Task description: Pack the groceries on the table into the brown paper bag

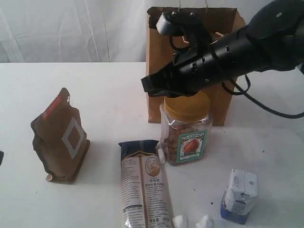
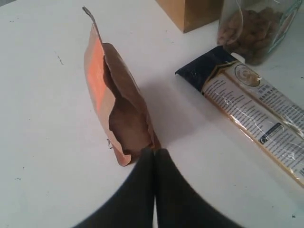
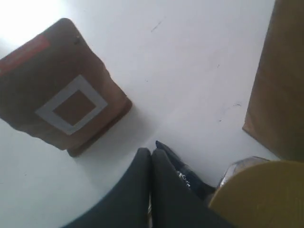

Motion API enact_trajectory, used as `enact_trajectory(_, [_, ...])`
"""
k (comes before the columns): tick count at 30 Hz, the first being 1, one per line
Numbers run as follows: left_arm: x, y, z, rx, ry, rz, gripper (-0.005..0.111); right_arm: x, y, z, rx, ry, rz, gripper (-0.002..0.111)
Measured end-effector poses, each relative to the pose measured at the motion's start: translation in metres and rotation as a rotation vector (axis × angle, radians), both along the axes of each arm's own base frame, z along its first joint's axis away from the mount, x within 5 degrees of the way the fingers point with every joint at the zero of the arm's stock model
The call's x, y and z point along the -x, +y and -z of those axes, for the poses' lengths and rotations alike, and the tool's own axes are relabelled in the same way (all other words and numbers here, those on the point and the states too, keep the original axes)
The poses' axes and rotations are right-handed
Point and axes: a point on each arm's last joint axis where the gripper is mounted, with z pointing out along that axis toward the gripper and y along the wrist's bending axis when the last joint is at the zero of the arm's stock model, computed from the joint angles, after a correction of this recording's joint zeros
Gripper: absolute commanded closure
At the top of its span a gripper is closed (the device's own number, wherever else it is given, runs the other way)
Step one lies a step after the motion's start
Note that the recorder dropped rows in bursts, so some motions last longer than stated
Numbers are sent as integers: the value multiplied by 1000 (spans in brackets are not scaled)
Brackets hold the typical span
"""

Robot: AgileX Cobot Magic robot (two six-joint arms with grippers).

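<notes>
A pick is being lined up, I judge: the right pincer [image 1: 149, 84], pressed together and empty, hovers just above the yellow-lidded nut jar [image 1: 185, 130], which stands on the worktop [image 1: 109, 90] before the brown paper bag [image 1: 159, 52]. The left pincer [image 2: 154, 154] (also pressed together) sits by the brown pouch [image 2: 118, 109]. Next, the right one must spread and descend around the jar.

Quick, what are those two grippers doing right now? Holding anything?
Left gripper: closed, holding nothing.
Right gripper: closed, holding nothing, near the yellow-lidded nut jar.

Glossy black tubular right arm [image 1: 232, 50], grey joint cap [image 1: 164, 22], tapered black fingers [image 3: 137, 190]
</notes>
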Motion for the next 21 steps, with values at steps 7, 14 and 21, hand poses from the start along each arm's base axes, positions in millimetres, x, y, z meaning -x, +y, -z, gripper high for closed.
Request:
enact_trajectory(7, [0,0,0,6,5,0,107,-11,6,26,48,41,5,108])
enact_trajectory(14, [0,0,0,7,6,0,107,-4,0,37,171,112,-38,108])
enact_trajectory(21, [0,0,0,9,9,0,107,14,-27,21,398,173,48,108])
